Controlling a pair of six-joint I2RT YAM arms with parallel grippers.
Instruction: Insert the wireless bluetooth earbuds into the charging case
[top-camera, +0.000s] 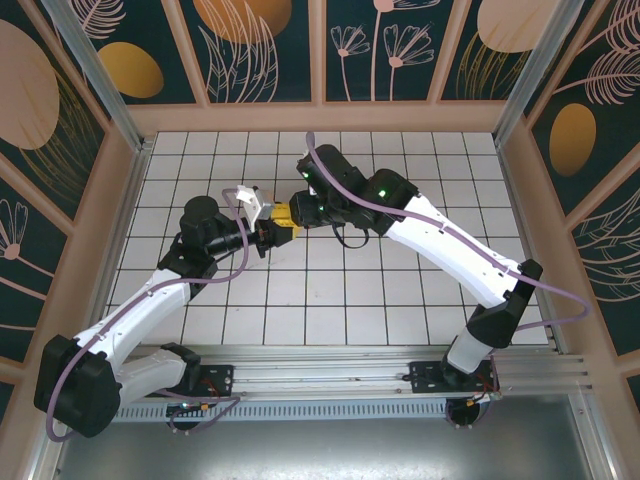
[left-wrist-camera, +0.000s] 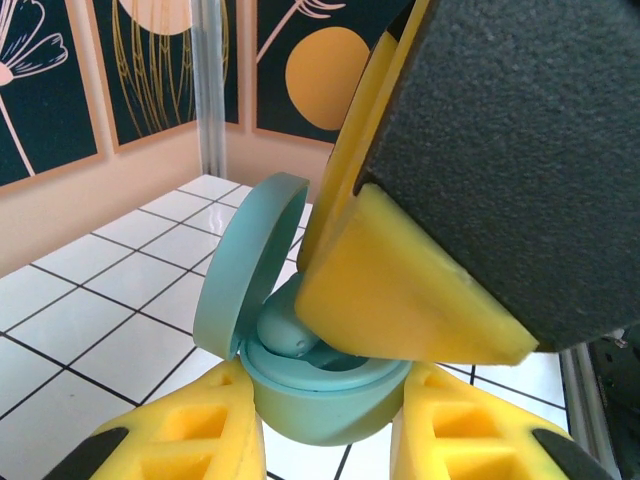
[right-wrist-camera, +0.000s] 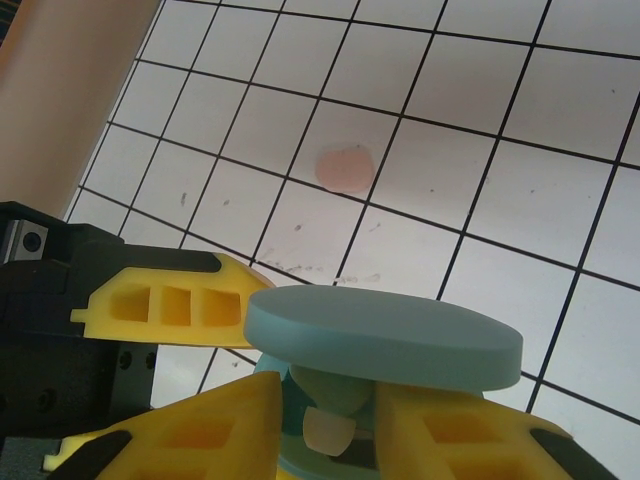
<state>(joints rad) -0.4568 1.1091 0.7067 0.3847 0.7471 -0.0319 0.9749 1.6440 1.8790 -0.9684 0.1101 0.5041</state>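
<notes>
My left gripper (left-wrist-camera: 325, 405) is shut on the body of a teal charging case (left-wrist-camera: 320, 410), held above the tiles with its lid (left-wrist-camera: 250, 260) swung open. A teal earbud (left-wrist-camera: 285, 330) sits in the case's well. My right gripper (right-wrist-camera: 330, 425) reaches into the case from above, its fingers (left-wrist-camera: 400, 290) on either side of the earbud (right-wrist-camera: 340, 390), whose white tip points down. A thin gap shows beside the earbud. From above, both grippers (top-camera: 275, 228) meet mid-table.
A pale pink rounded patch shows on the white tiles beyond the case; I cannot tell whether it is a reflection or a mark. A wooden wall (right-wrist-camera: 70, 90) runs along the left of the tiled floor.
</notes>
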